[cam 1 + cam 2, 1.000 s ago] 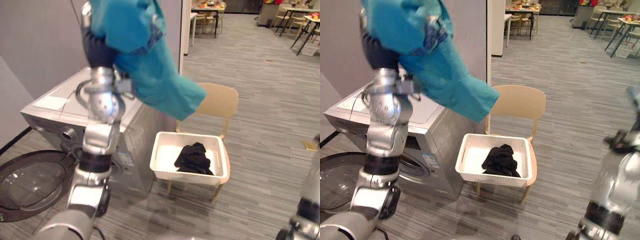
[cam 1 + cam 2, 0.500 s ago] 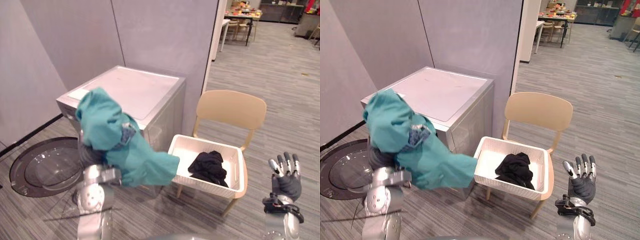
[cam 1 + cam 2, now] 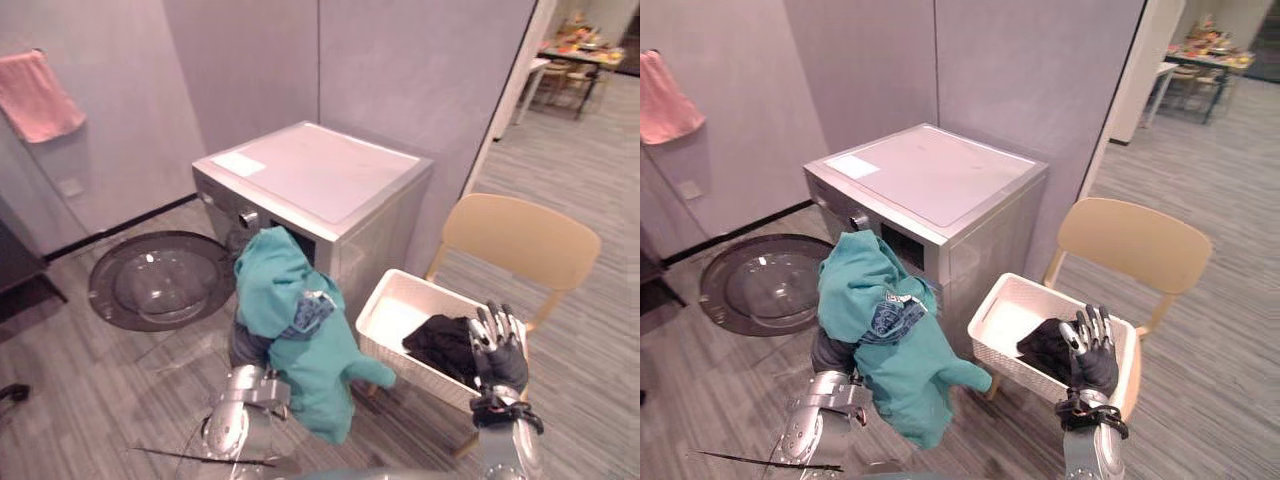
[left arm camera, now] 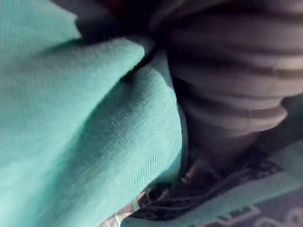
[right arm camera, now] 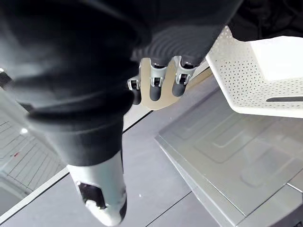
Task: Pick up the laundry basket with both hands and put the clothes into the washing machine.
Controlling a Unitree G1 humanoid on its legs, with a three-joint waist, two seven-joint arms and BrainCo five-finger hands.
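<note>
A silver washing machine (image 3: 320, 180) stands against a grey wall, its round glass door (image 3: 160, 280) wide open to the machine's left. The dark display panel shows on the front face just behind the hanging cloth. Grey plank floor (image 3: 90, 380) lies open in front of the machine and around its door.

At the machine's right a tan chair (image 3: 520, 240) carries a white perforated laundry basket (image 3: 1015, 315), whose near corner sits just beside the machine's front right edge.

1 teal garment (image 3: 290, 320) hangs in front of the machine, level with the opening, draped over the robot's raised left hand (image 3: 245, 345). The cloth covers the fingers, which grip it. The left wrist view shows the dark ribbed cover pressed into teal fabric. The garment's loose end trails down between the machine's front and the basket.

A pink towel (image 3: 40, 95) hangs on the wall, well to the machine's left. 1 black garment (image 3: 440, 340) lies bunched in the half of the basket farther from the machine.

The right hand (image 3: 498, 360) is held upright in front of the basket, to the machine's right, with its dark-covered back toward the camera. Its fingers are straight and slightly spread, grasping nothing and clear of the basket's rim.
</note>
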